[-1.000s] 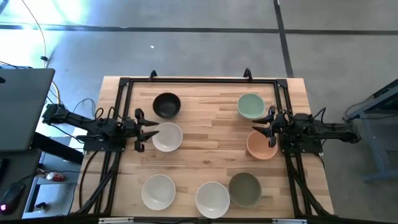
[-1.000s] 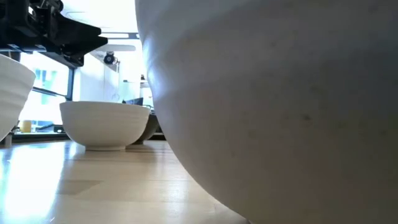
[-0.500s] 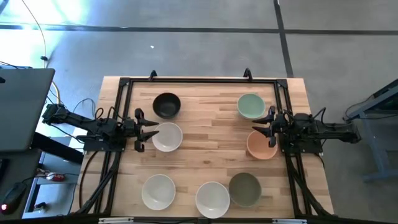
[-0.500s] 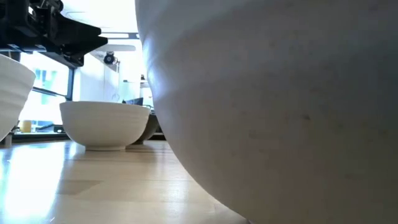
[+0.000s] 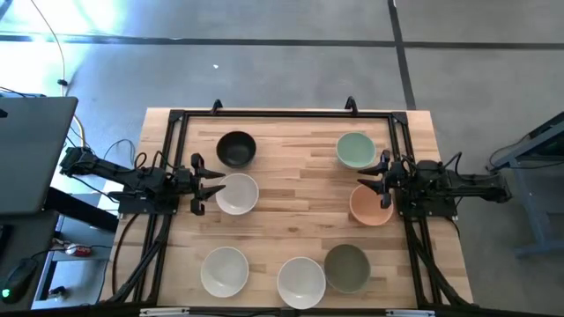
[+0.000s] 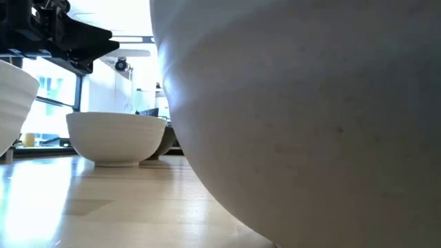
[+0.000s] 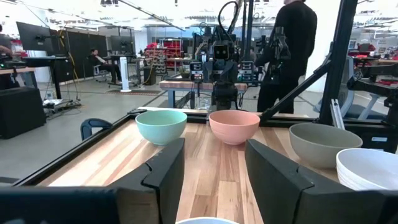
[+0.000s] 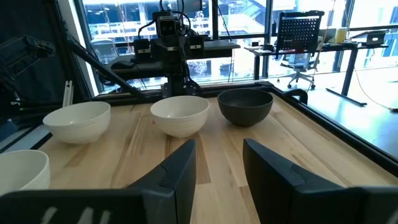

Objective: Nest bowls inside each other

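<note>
I'm eyeing smooth, rigid, likely slippery bowls (image 5: 236, 194); both the left gripper (image 5: 208, 182) and right gripper (image 5: 374, 184) are hovering open-fingered, so I'm planning rim pinches.

No readable text, labels, brands or numbers anywhere.

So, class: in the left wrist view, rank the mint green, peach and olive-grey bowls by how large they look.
1. olive-grey bowl, which looks widest, though it is cut by the white bowl and seems nearer the camera, so true size is unsure.
2. and 3. peach bowl and mint green bowl look alike; no ranking.
</note>
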